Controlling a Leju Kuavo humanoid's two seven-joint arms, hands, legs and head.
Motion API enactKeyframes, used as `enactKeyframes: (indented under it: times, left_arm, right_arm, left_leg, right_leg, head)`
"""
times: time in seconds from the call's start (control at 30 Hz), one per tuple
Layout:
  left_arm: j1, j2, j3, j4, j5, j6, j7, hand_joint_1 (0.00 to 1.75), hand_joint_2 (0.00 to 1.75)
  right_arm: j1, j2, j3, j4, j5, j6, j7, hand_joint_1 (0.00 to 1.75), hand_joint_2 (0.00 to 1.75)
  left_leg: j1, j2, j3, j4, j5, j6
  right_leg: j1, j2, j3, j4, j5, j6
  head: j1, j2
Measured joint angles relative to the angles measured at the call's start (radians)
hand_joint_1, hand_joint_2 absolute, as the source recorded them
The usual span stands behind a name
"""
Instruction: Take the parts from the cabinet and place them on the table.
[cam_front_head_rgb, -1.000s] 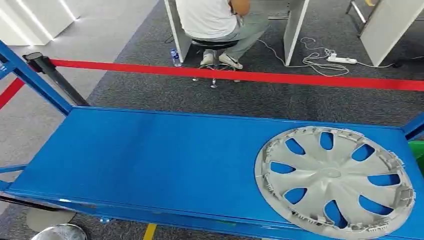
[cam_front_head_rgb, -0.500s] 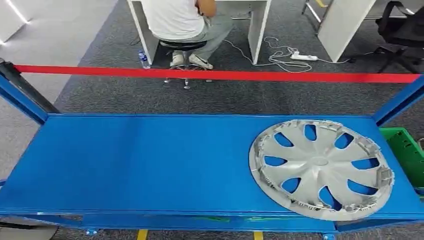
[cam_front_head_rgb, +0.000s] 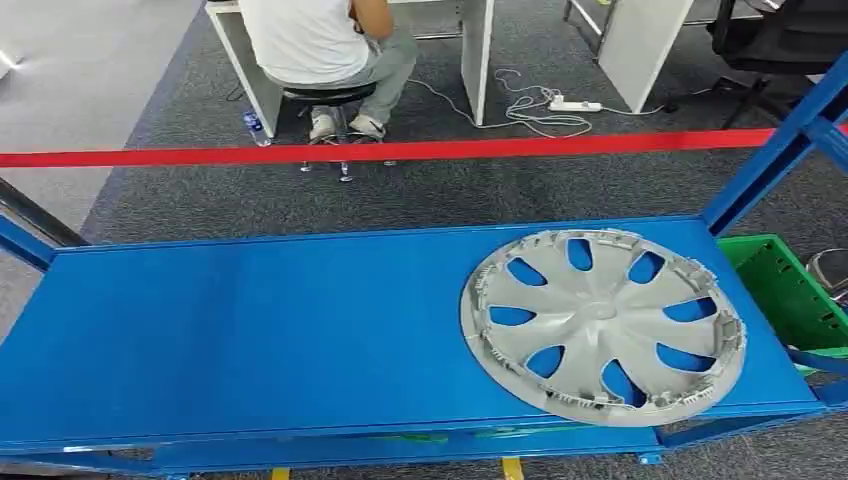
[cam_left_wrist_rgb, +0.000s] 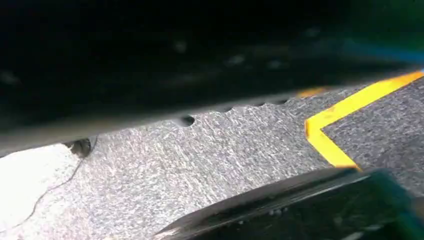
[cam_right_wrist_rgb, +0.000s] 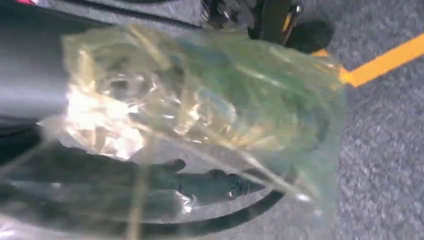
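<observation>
Head view: a grey hubcap (cam_front_head_rgb: 603, 325) is lying flat on the right part of the blue bench (cam_front_head_rgb: 250, 330), its near edge reaching the bench's front edge. A green crate (cam_front_head_rgb: 790, 295) is sitting just beside the bench's right end, lower down. Blue frame posts (cam_front_head_rgb: 770, 160) are rising at the right. A red barrier tape (cam_front_head_rgb: 400, 151) is running across behind the bench over grey carpet. Beyond it a person (cam_front_head_rgb: 320, 45) is sitting on a stool (cam_front_head_rgb: 330, 97) at a white desk (cam_front_head_rgb: 475, 50), with a bottle (cam_front_head_rgb: 255, 127) by the stool and a power strip (cam_front_head_rgb: 572, 104) with cables on the floor. Right wrist view: the right hand (cam_right_wrist_rgb: 210, 185) is holding a clear plastic bag (cam_right_wrist_rgb: 200, 115) with a part inside; the part is blurred, dark fingers (cam_right_wrist_rgb: 220, 187) are showing under the bag, over carpet with a yellow line (cam_right_wrist_rgb: 385, 62). Left wrist view is showing blurred carpet and a yellow floor line (cam_left_wrist_rgb: 340, 125); the left hand's state cannot be told.
</observation>
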Motion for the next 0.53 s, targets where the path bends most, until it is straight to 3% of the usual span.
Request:
enactKeyframes:
  times: [0.03, 0.1, 0.13, 0.17, 0.2, 0.27, 0.43, 0.53]
  left_arm:
    - [0.003, 0.000, 0.000, 0.000, -0.007, 0.000, 0.002, 0.00, 0.00]
    - [0.002, 0.001, 0.000, 0.000, -0.008, 0.000, 0.003, 0.00, 0.00]
    - [0.002, 0.001, 0.000, 0.000, -0.008, 0.000, 0.002, 0.00, 0.00]
    - [0.001, 0.000, 0.000, 0.000, -0.008, 0.000, 0.002, 0.00, 0.00]
    - [-0.001, 0.000, 0.001, 0.000, -0.008, 0.000, 0.002, 0.00, 0.00]
    - [0.000, -0.002, 0.001, 0.000, -0.008, 0.000, 0.002, 0.00, 0.00]
    - [-0.002, -0.002, 0.005, 0.000, 0.001, 0.011, -0.028, 0.00, 0.00]
    - [-0.002, -0.003, 0.012, 0.000, -0.005, 0.019, -0.035, 0.00, 0.00]
  right_arm:
    - [0.001, -0.001, 0.000, 0.000, 0.020, -0.024, 0.000, 0.00, 0.00]
    - [-0.001, 0.000, 0.000, 0.000, 0.022, -0.027, 0.003, 0.00, 0.00]
    - [-0.002, 0.000, 0.000, 0.000, 0.022, -0.028, 0.004, 0.00, 0.00]
    - [-0.004, -0.001, 0.000, 0.000, 0.023, -0.029, 0.007, 0.00, 0.00]
    - [-0.005, -0.001, 0.000, 0.000, 0.024, -0.032, 0.007, 0.00, 0.00]
    - [-0.003, -0.001, -0.001, 0.000, 0.025, -0.033, 0.007, 0.00, 0.00]
    - [-0.005, -0.001, -0.004, 0.000, 0.022, -0.026, 0.005, 0.00, 0.00]
    - [-0.004, -0.001, -0.011, 0.000, 0.022, -0.021, 0.000, 0.00, 0.00]
  left_leg:
    - [0.016, -0.002, -0.077, 0.153, -0.027, -0.014]
    - [0.022, -0.003, -0.006, -0.007, 0.081, -0.016]
    - [0.024, -0.006, 0.032, -0.090, 0.119, -0.016]
    - [0.022, -0.016, 0.049, -0.135, 0.120, -0.015]
    - [0.020, -0.017, 0.050, -0.151, 0.115, -0.007]
    - [0.021, -0.016, 0.046, -0.152, 0.119, -0.007]
    - [0.013, -0.016, 0.046, -0.152, 0.119, 0.010]
    - [0.010, -0.016, 0.046, -0.151, 0.119, 0.012]
  right_leg:
    - [-0.002, 0.008, 0.000, 0.000, 0.000, 0.000]
    - [-0.006, 0.016, 0.005, 0.000, 0.000, 0.005]
    - [-0.007, 0.018, 0.006, 0.000, 0.000, 0.010]
    - [-0.003, 0.021, 0.002, 0.004, -0.001, 0.018]
    - [-0.001, 0.024, -0.003, 0.007, -0.001, 0.025]
    - [0.000, 0.023, -0.015, 0.008, -0.002, 0.011]
    - [-0.007, 0.024, -0.008, -0.009, 0.007, 0.028]
    - [-0.010, 0.024, -0.004, -0.011, 0.010, 0.032]
  head:
    - [0.001, 0.000]
    - [0.000, 0.000]
    - [0.000, 0.000]
    - [-0.002, 0.000]
    - [-0.001, 0.000]
    - [0.002, 0.000]
    - [0.003, 0.000]
    - [0.003, 0.000]
